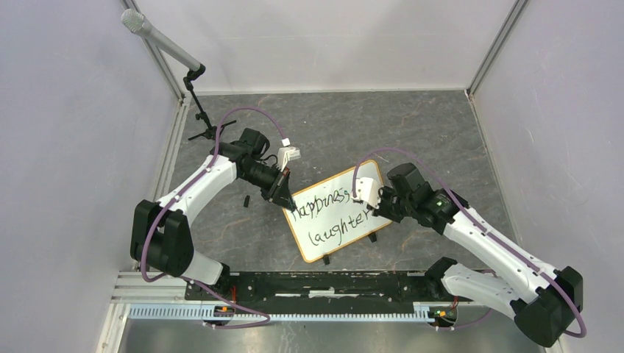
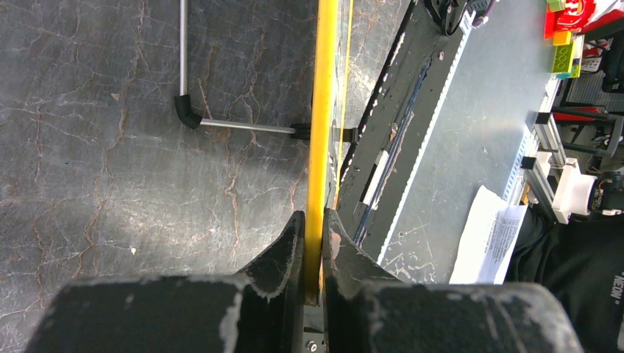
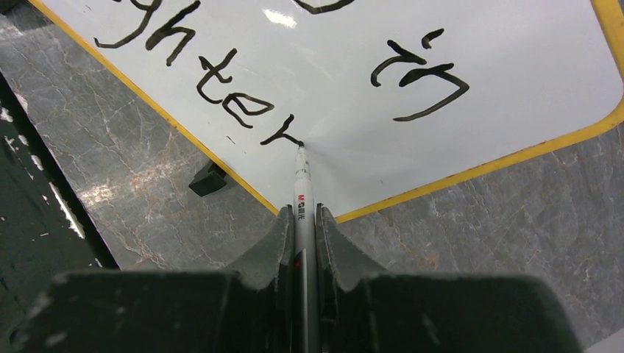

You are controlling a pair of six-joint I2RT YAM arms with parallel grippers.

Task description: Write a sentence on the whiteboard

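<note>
**Arm pose.** The left arm reaches forward and right from its base, elbow bent. Its left pincer (image 1: 283, 188) meets the upper left corner of the whiteboard (image 1: 362, 180). In the left wrist view, the left pincer (image 2: 314, 220) is clamped on the board's frame, and the whiteboard (image 2: 321, 110) shows edge-on as a thin yellow-tan strip between the two fingers.

The right arm reaches forward and left, with the right pincer (image 1: 368, 197) over the board's right part. In the right wrist view, the right pincer (image 3: 303, 215) is clamped on a marker (image 3: 302, 184) with a pale barrel. The marker tip touches the white surface at the end of the last written stroke.

**Whiteboard.** The board sits near the middle of the grey marbled desk (image 1: 412, 132), between the two arms. It is rotated so that its right end lies farther from the bases. The surface of the whiteboard (image 3: 515, 44) is white, with a thin tan frame and rounded corners. Two black clip feet sit at the near long edge.

**Writing.** The sentence (image 1: 338, 228) is in dark, thin handwriting on two lines. The upper line begins "Happiness" and the lower reads "laughter". The right wrist view shows the sentence (image 3: 235, 95) close up, with the letters "ghter" and a short word of the upper line.
</note>
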